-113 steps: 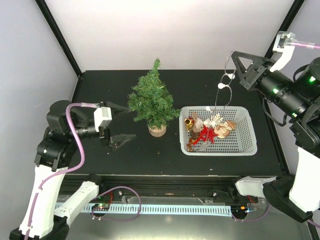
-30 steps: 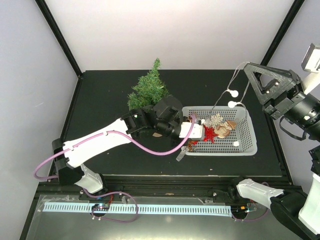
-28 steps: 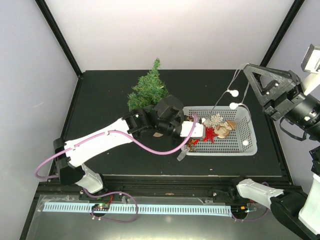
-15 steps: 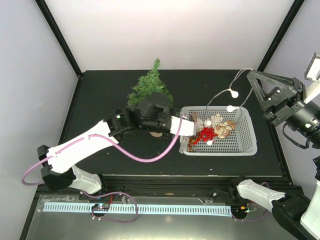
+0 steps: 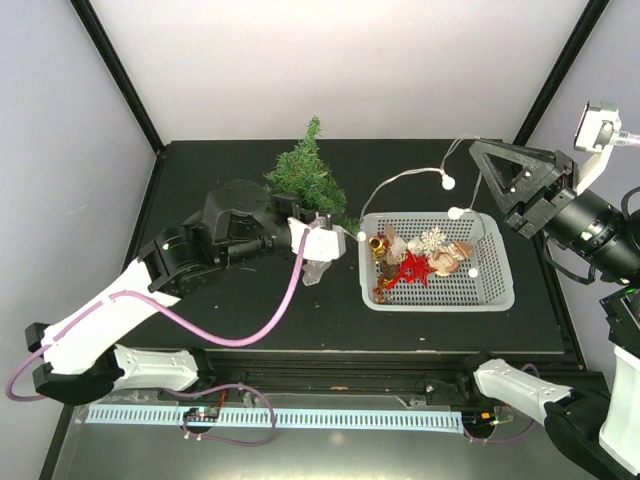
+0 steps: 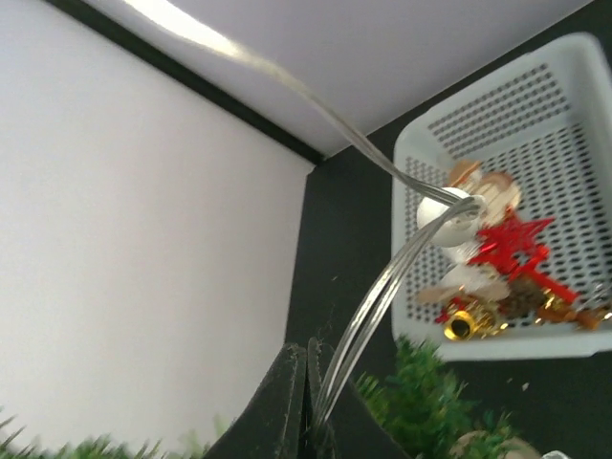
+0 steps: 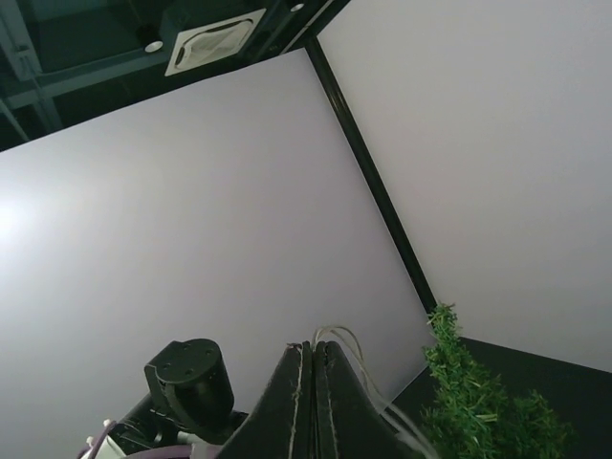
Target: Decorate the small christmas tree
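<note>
The small christmas tree (image 5: 305, 175) stands at the back middle of the black table, also seen in the right wrist view (image 7: 469, 392). A clear string of lights (image 5: 400, 178) with white bulbs arcs over the table between both grippers. My left gripper (image 5: 340, 238) is beside the tree's right side, shut on the wire (image 6: 382, 287), which rises to a bulb (image 6: 449, 206). My right gripper (image 5: 476, 150) hangs above the basket's back edge, shut on the wire's other part (image 7: 335, 335). The tree's wooden base is hidden behind my left arm in the top view.
A white perforated basket (image 5: 495, 290) at the right holds a red star (image 5: 412, 268), a gold bell (image 5: 376, 243), a snowflake (image 5: 432, 240) and other ornaments; part of the string trails into it. White walls with black frame posts enclose the table.
My left arm has pulled back from the basket toward the tree, drawing the string with it. The right gripper has shifted left, and the wire now arcs between the two.
</note>
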Robot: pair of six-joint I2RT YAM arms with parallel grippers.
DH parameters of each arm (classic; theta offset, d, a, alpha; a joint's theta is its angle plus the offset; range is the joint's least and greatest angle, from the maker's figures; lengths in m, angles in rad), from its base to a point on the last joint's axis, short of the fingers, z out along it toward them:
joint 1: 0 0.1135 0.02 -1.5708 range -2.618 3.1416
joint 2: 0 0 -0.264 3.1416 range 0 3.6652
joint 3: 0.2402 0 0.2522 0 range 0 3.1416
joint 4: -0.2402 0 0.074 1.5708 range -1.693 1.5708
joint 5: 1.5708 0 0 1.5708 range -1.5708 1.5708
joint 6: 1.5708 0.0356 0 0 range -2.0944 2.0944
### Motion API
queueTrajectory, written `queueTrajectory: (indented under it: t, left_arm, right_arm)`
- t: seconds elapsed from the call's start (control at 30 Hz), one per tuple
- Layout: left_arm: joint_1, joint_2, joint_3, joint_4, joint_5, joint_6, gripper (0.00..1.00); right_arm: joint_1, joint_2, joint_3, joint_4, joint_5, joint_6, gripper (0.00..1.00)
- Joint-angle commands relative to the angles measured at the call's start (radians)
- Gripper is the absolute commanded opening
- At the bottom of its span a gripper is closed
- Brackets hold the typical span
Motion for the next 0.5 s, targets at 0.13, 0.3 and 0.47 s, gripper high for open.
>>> queueTrajectory:
  t: [0.13,0.3,0.47]
  left_arm:
    - [0.102,-0.101,-0.002,0.052,-0.086,0.080,0.02]
    - [0.150,-0.127,0.001,0.067,-0.093,0.090,0.02]
    - [0.187,-0.141,-0.008,0.085,-0.095,0.090,0.01]
  right_arm:
    - [0.002,0.030,-0.020,0.112,-0.035,0.044,0.01]
    - [0.002,0.059,-0.048,0.201,-0.063,0.090,0.01]
    - [0.003,0.101,-0.021,0.256,-0.083,0.126,0.01]
